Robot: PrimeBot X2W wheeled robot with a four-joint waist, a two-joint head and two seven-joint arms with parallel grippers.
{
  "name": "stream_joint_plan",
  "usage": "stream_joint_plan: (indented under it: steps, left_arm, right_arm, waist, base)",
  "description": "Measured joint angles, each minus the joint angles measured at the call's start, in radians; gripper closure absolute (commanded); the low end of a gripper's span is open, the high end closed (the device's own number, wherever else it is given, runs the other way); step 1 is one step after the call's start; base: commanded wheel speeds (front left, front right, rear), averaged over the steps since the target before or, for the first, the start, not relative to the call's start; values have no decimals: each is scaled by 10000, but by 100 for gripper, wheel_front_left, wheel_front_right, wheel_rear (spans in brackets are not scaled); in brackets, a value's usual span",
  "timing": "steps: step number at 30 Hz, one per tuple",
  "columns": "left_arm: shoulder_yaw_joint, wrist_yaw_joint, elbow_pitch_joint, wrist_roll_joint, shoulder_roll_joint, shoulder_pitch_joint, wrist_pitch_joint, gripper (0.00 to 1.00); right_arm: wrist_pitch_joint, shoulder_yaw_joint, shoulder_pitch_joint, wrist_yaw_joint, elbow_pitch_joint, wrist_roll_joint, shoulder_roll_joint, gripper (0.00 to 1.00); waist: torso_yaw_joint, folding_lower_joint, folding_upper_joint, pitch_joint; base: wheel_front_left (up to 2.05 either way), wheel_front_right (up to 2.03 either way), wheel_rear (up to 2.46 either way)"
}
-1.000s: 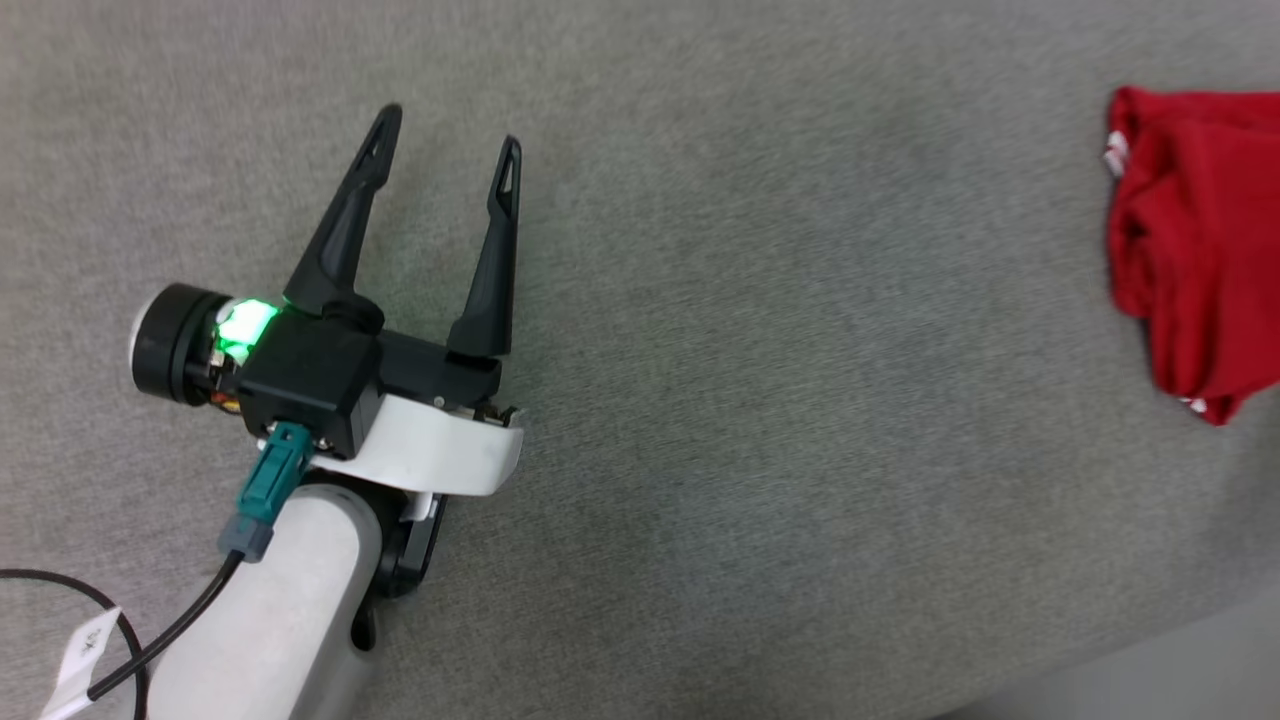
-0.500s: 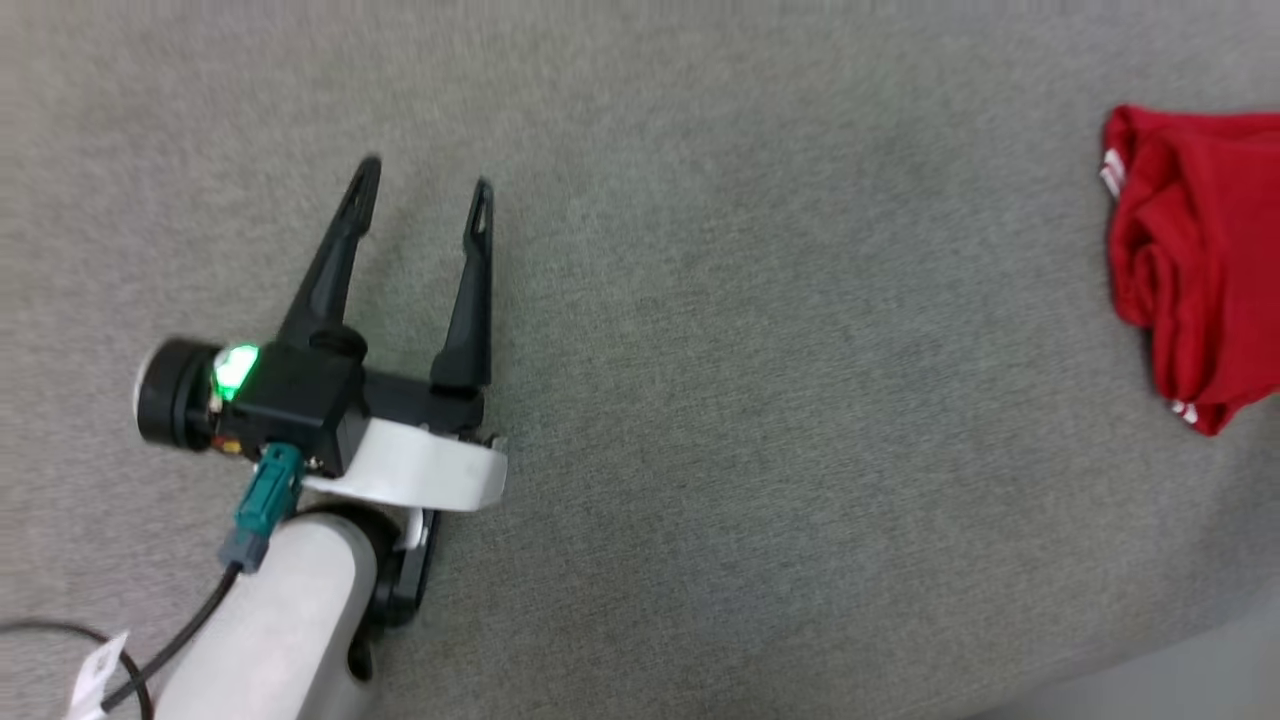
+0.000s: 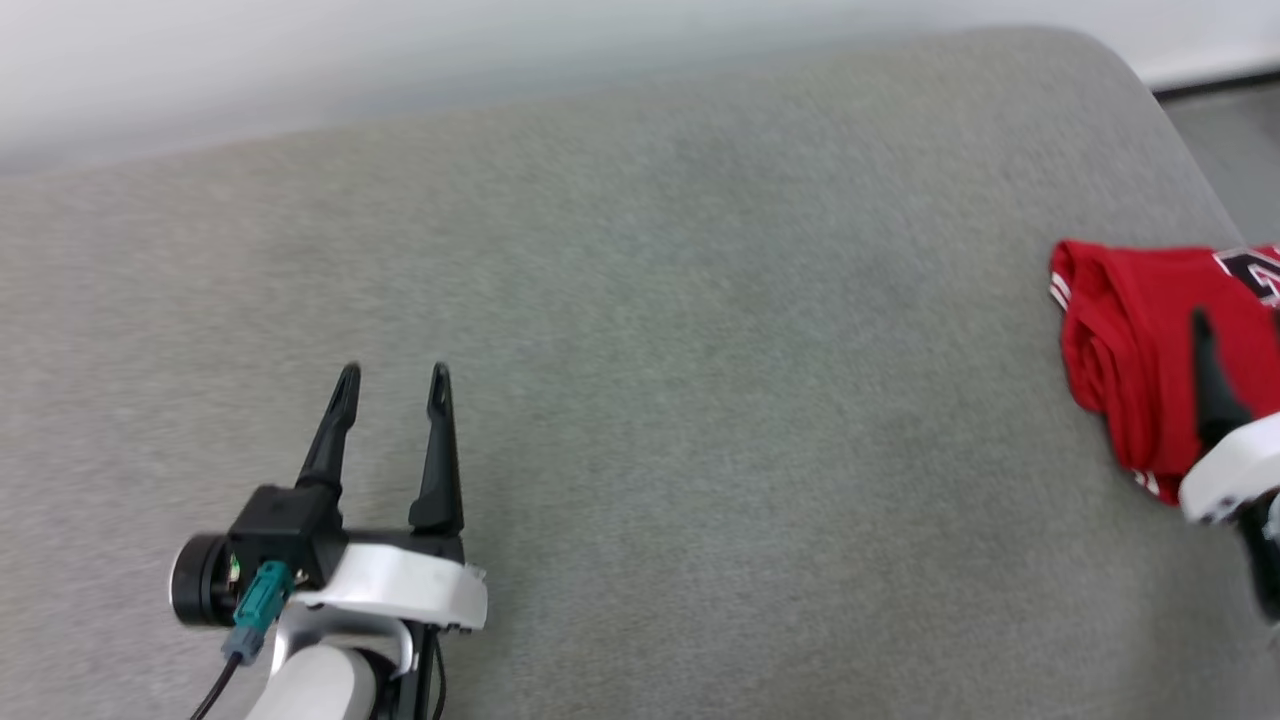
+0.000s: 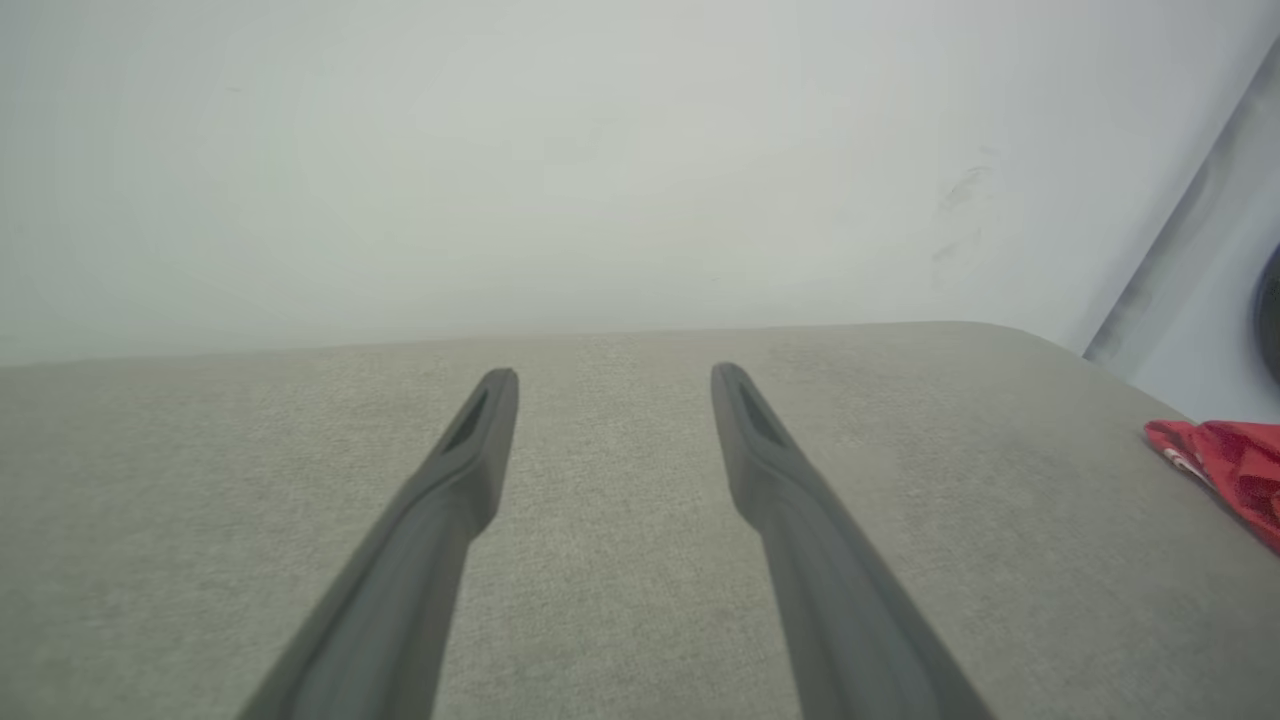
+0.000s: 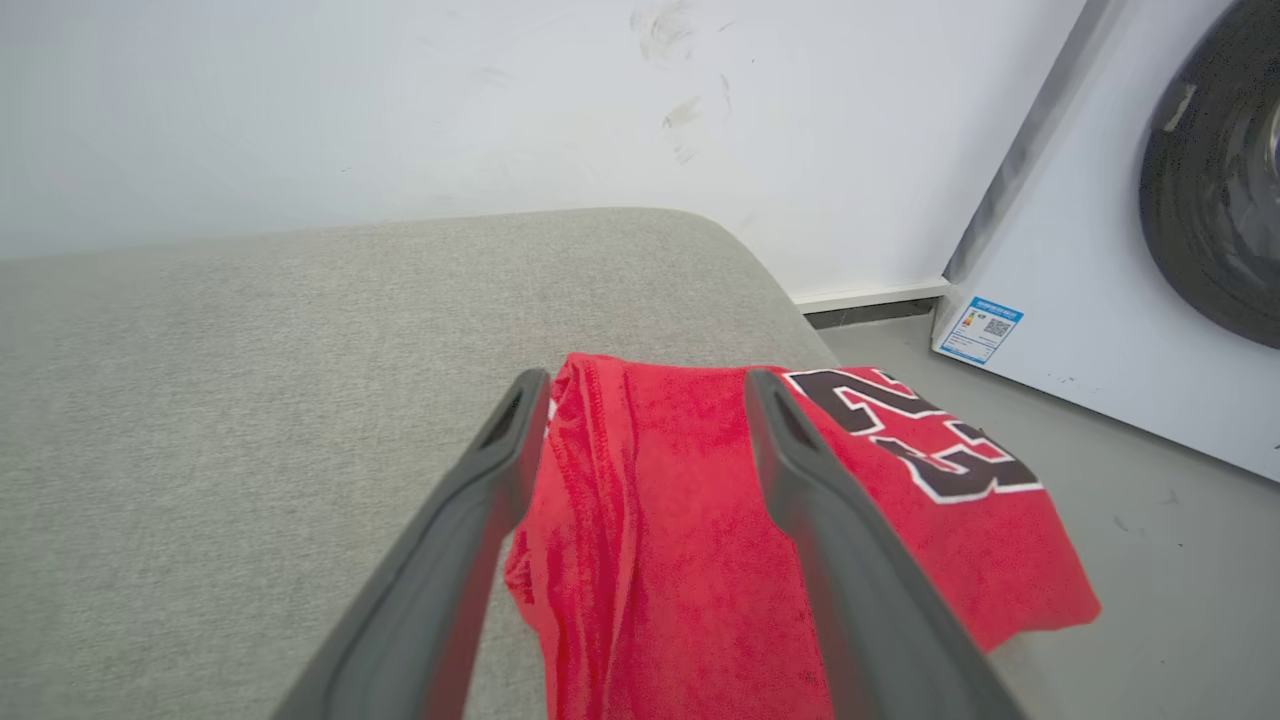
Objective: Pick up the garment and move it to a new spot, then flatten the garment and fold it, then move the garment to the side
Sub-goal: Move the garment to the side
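Observation:
The garment, red with a black, white-outlined "23", lies folded at the right edge of the grey cushioned surface. In the head view the garment sits at the far right, and it is a red patch in the left wrist view. My right gripper stands open well above it, fingers spread over the fabric and holding nothing. One right finger shows over the cloth in the head view. My left gripper is open over bare surface at the lower left, far from the garment, and empty.
A white wall runs behind the grey surface. Past the surface's rounded right end are grey floor and a white washing machine with a dark round door.
The head camera has tilted up, so the wall and the surface's far edge now show. A right gripper finger has come into the head view over the garment. The left gripper stays open.

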Motion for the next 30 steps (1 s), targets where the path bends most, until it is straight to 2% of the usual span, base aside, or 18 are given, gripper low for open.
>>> stream_joint_plan:
  steps: [11, 17, 22, 30]
  left_arm:
    - [481, -63, 673, -405, -125, 943, -274, 0]
    - [817, -165, 884, -495, -35, 1312, -295, 0]
    - [798, -301, 1026, -454, 40, 1655, -299, 0]
    - [771, -474, 1415, -416, 46, 1950, -299, 0]
  right_arm:
    - [1147, 222, 2573, 0, -3975, -219, 1289, 0]
    - [1720, 119, 3679, 0, -5649, -497, 2080, 0]
    - [2161, 2, 4530, -2, -6625, -865, 2476, 0]
    - [2606, -125, 5403, -2, -7532, -1156, 2778, 0]
  waist:
    - [1391, -1, 0, -1269]
    - [2018, 0, 0, -1840]
    - [2221, -1, 0, -2331]
    - [2110, -1, 0, -2719]
  base:
    - [0, 0, 0]
    - [0, 0, 0]
    - [0, 0, 0]
    - [0, 0, 0]
